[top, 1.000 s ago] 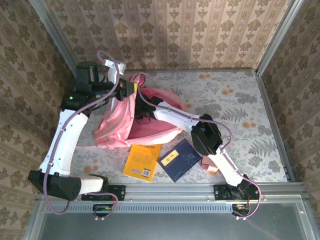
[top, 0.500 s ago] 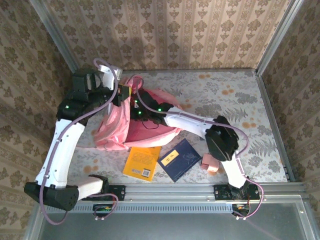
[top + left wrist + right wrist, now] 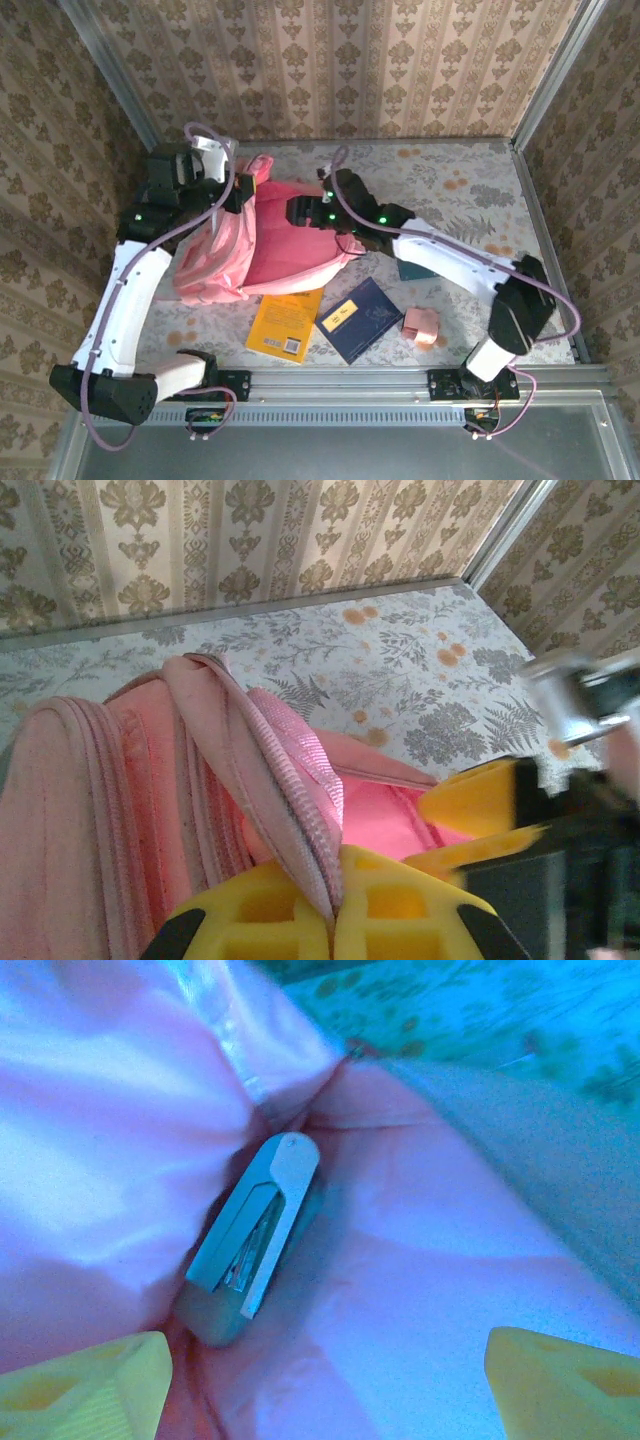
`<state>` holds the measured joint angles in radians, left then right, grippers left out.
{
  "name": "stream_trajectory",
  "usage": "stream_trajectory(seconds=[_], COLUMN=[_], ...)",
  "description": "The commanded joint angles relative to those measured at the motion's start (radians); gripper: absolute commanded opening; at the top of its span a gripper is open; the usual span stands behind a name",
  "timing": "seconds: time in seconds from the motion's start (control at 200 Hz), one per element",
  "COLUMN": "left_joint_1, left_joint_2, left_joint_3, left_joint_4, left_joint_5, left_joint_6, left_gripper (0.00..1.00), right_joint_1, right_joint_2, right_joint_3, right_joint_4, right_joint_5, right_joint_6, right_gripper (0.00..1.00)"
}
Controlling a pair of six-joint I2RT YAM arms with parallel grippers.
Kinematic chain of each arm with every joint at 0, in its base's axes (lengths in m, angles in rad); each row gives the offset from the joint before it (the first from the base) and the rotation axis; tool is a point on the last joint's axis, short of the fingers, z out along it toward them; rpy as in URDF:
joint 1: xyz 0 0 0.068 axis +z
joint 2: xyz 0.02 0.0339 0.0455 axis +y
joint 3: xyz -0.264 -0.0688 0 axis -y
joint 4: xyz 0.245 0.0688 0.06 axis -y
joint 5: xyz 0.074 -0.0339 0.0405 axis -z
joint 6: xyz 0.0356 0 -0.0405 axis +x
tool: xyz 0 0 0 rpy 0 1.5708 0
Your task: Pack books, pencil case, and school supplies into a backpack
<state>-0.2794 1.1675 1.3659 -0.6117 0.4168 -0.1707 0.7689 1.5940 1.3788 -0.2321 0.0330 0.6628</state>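
Two grippers | left gripper (image 3: 335, 925) clenched on backpack (image 3: 270, 255) rim | right gripper (image 3: 322, 1385) spread, empty, at backpack mouth | grey-teal bar (image 3: 255, 1240) inside backpack, just ahead, long axis roughly along reach

Right elbow (image 3: 519, 302) now farther right

No text can be read. The navy book (image 3: 366, 322) bears a yellow label (image 3: 342, 315), the yellow book (image 3: 281, 316) a barcode (image 3: 293, 347); both are too small to make out.

Lab robot cell: wallpapered panel walls (image 3: 350, 60), aluminium frame rails (image 3: 340, 381)
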Motion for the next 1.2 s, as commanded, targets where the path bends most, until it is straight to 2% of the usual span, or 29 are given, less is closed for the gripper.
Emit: stream_trajectory(seconds=[0.0,0.2,0.345,0.475,0.58,0.74,0.805,0.965,1.195], left_joint_1=[0.011,0.011,0.011,0.011,0.011,-0.013,-0.038,-0.055,-0.061], left_joint_2=[0.004,-0.012,-0.018,-0.052,-0.076,-0.116,-0.124,-0.132,-0.135], left_joint_3=[-0.008,-0.049,-0.087,-0.187,-0.238,-0.262,-0.263,-0.268,-0.272], left_joint_4=[0.131,0.211,0.255,0.364,0.398,0.391,0.381,0.38,0.378], left_joint_5=[-0.023,-0.111,-0.115,-0.093,-0.097,-0.137,-0.163,-0.184,-0.19], left_joint_6=[-0.073,-0.08,-0.108,-0.179,-0.178,-0.143,-0.116,-0.097,-0.089], left_gripper=[0.0,0.0,0.0,0.0,0.0,0.0,0.0,0.0,0.0], right_joint_1=[-0.03,-0.127,-0.147,-0.172,-0.187,-0.208,-0.217,-0.23,-0.234], right_joint_2=[-0.129,-0.308,-0.376,-0.375,-0.368,-0.412,-0.44,-0.463,-0.467], right_joint_3=[-0.027,-0.142,-0.184,-0.236,-0.315,-0.479,-0.549,-0.638,-0.723], right_joint_4=[-0.132,-0.421,-0.67,-0.878,-0.983,-0.955,-0.892,-0.765,-0.674], right_joint_5=[0.086,0.09,0.126,0.141,0.168,0.084,0.019,-0.083,-0.099], right_joint_6=[-0.082,-0.109,-0.102,-0.015,0.084,0.184,0.203,0.219,0.247], right_gripper=[0.83,0.82,0.84,0.86,0.88,0.93,1.0,1.0,1.0])
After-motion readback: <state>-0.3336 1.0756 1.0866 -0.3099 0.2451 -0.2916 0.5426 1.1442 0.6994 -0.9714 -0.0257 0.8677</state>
